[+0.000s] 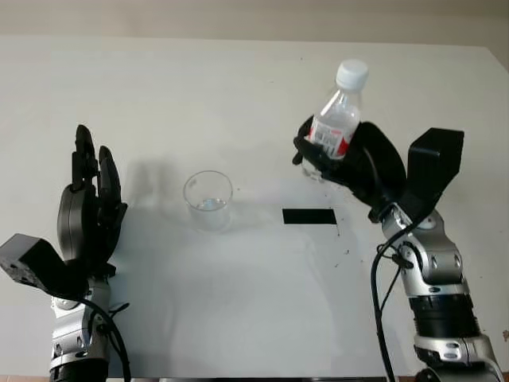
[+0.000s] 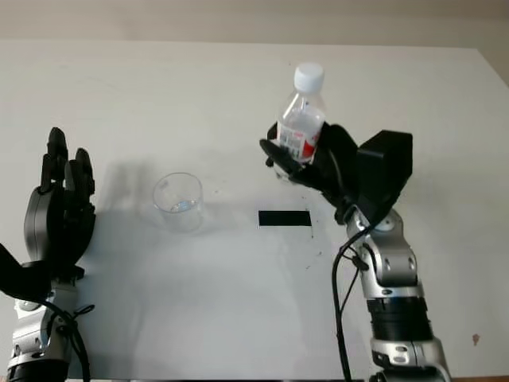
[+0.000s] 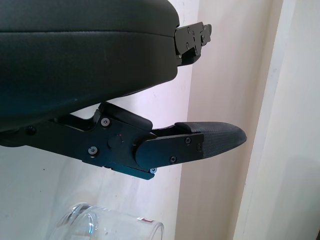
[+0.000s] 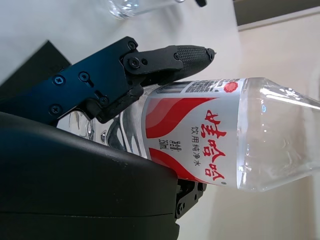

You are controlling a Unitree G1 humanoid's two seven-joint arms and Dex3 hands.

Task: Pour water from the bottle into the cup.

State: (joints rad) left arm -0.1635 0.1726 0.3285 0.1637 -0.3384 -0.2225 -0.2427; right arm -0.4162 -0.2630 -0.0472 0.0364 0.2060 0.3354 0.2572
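Observation:
A clear plastic water bottle (image 1: 337,119) with a red and white label and a white cap is held above the table, nearly upright and leaning slightly right. My right hand (image 1: 338,163) is shut on its lower body, to the right of the cup. In the right wrist view the fingers (image 4: 150,60) wrap the bottle (image 4: 220,140) by its label. The clear plastic cup (image 1: 208,200) stands upright on the white table (image 1: 238,294) left of centre, with a little water at its bottom. My left hand (image 1: 87,203) is open, raised at the table's left, apart from the cup (image 3: 107,225).
A black rectangular marker (image 1: 309,216) lies flat on the table between the cup and the right arm, below the bottle. A beige wall (image 1: 254,16) runs along the table's far edge. Cables hang along both forearms.

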